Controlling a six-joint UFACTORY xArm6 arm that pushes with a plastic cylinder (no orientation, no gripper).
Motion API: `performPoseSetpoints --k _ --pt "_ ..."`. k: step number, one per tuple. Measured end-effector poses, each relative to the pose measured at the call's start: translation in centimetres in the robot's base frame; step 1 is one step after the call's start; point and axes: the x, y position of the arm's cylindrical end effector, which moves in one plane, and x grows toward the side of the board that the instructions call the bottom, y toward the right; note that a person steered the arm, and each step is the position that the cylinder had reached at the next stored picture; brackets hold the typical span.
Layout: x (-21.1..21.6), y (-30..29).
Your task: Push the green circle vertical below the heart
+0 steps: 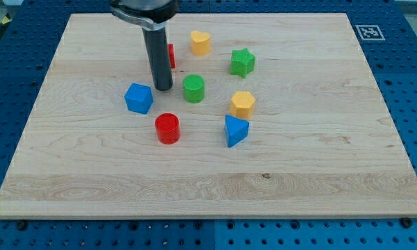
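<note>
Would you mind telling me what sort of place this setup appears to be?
Probably a robotics lab bench: a wooden board lies on a blue perforated table, a printed marker tag sits at its corner, and my tip rests beside the green circle.

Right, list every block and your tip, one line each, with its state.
My tip: on the board, just left of the green circle.
Green circle: upright, untouched, below the heart.
Yellow heart: free.
Red block: partly hidden behind the rod.
</note>
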Motion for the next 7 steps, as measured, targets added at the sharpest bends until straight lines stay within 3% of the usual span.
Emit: performPoseSetpoints --k 3,7 --pt "4.5 4.1" --pt "4.0 5.4"
